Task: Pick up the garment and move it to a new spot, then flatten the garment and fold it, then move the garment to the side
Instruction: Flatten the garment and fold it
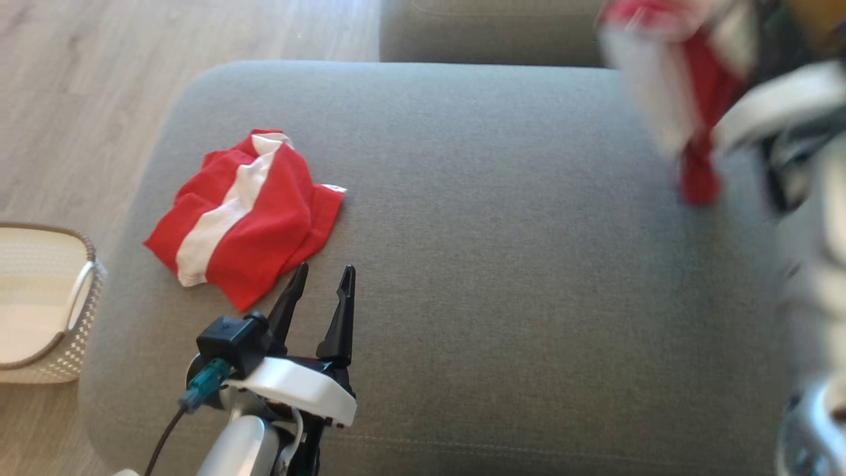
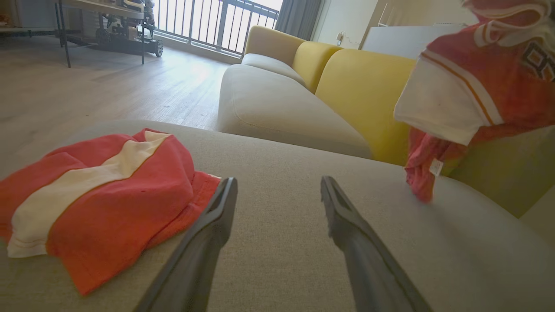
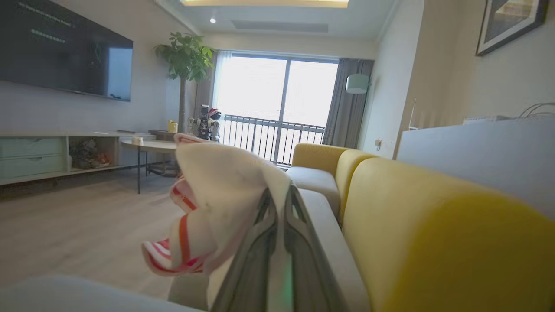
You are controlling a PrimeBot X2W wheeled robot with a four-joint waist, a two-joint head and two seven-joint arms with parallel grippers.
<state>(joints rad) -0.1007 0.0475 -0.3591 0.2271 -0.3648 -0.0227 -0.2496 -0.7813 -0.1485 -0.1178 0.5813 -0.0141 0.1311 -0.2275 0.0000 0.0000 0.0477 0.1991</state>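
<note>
Right hand (image 3: 279, 193) pinched tight on the garment (image 1: 710, 86), up over the far right corner of the cushion (image 1: 502, 198), left hand (image 1: 326, 271) spread wide, holding nothing, red cloth (image 1: 248, 211) by the left edge

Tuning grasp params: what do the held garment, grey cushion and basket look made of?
Held garment: soft matte fabric, probably jersey knit; hangs limp and bunched.
Grey cushion: matte woven upholstery; fine weave visible.
Basket: likely white plastic; regular perforated wall.
</note>
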